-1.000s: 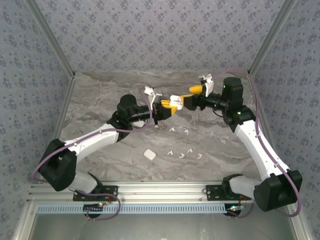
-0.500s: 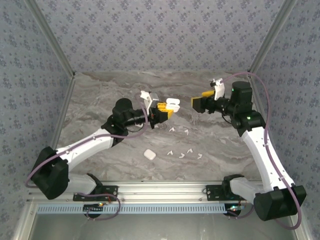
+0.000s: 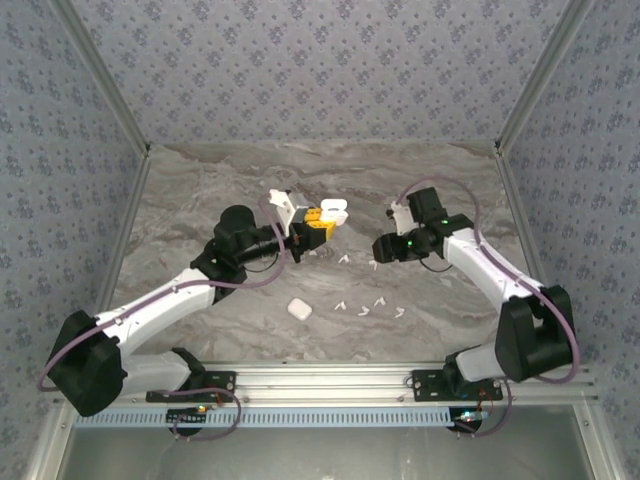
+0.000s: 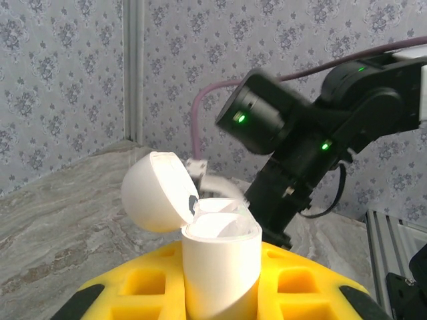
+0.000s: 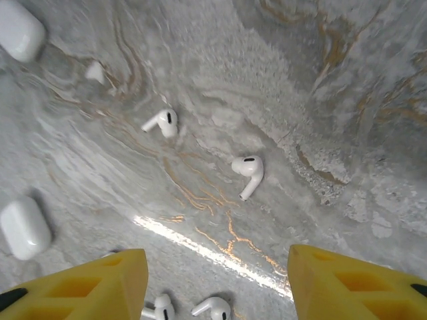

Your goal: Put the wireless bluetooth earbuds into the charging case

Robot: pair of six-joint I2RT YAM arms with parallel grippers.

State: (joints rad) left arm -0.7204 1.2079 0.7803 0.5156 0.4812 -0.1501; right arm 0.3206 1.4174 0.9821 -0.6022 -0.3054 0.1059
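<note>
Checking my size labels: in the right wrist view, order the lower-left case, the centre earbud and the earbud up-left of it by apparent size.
1. lower-left case, clearly largest.
2-3. centre earbud and earbud up-left of it look about alike; I would not rank them.

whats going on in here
The left gripper is shut on an open white charging case, lid flipped back, held up off the marble table. The right gripper points down with its fingers apart over loose white earbuds on the table. It has not picked one up yet.
</note>
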